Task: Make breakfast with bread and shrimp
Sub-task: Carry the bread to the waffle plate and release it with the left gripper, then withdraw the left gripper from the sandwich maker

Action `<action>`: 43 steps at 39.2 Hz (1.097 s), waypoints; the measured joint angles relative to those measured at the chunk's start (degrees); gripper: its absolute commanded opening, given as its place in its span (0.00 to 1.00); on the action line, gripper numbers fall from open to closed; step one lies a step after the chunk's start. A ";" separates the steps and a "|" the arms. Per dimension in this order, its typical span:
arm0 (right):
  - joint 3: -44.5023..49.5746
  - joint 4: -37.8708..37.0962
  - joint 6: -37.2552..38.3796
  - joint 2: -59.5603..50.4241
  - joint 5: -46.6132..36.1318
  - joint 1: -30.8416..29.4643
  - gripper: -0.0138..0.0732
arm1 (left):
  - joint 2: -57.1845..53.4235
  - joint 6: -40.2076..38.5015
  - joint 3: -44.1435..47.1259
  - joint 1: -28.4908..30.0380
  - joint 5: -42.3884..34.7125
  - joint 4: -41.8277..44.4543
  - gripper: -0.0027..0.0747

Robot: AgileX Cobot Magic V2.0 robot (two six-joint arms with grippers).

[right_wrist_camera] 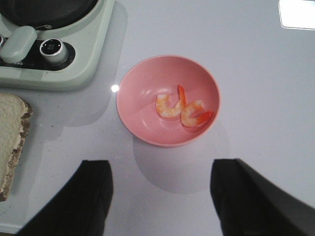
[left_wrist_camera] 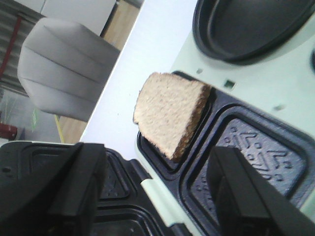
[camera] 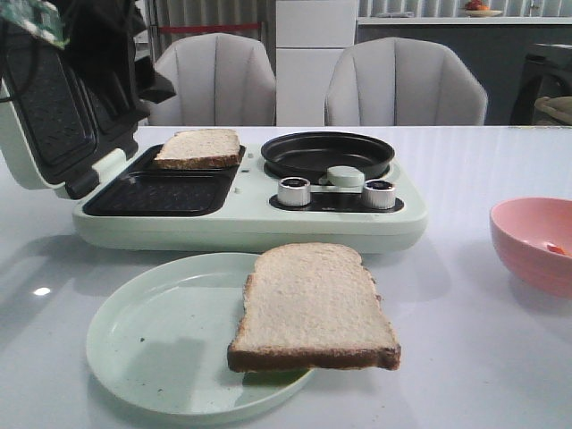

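Bread loaded, shrimp next
Right claw (right_wrist_camera: 160, 196) gaped empty above the shrimp (right_wrist_camera: 183, 109) bowl (right_wrist_camera: 142, 86); left claw (left_wrist_camera: 160, 194), open, overlooked bread (left_wrist_camera: 170, 110) in the press (left_wrist_camera: 256, 93)

A pale green sandwich maker (camera: 250, 223) with open lid (camera: 45, 116), black pan (camera: 326, 154) and two knobs (camera: 294, 190) stands behind a green plate (camera: 152, 344), a pink bowl (camera: 534, 243) beside, two grey chairs (camera: 214, 80) behind.
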 measured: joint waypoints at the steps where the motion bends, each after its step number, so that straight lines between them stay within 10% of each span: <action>1: 0.00 0.00 0.00 0.00 0.00 0.00 0.78 | -1.11 0.00 0.86 -1.34 0.58 -0.85 0.67; 9: 0.00 0.00 0.00 0.00 0.00 0.00 0.78 | -7.78 6.17 3.62 -8.03 11.05 -16.32 0.67; 26: 0.00 0.26 0.00 0.00 -1.17 0.00 0.78 | -20.22 46.07 6.03 -9.71 28.32 -80.35 0.67; 43: 0.00 20.57 -5.78 7.45 6.13 0.79 0.78 | -42.12 48.88 11.95 -9.71 29.66 -95.81 0.67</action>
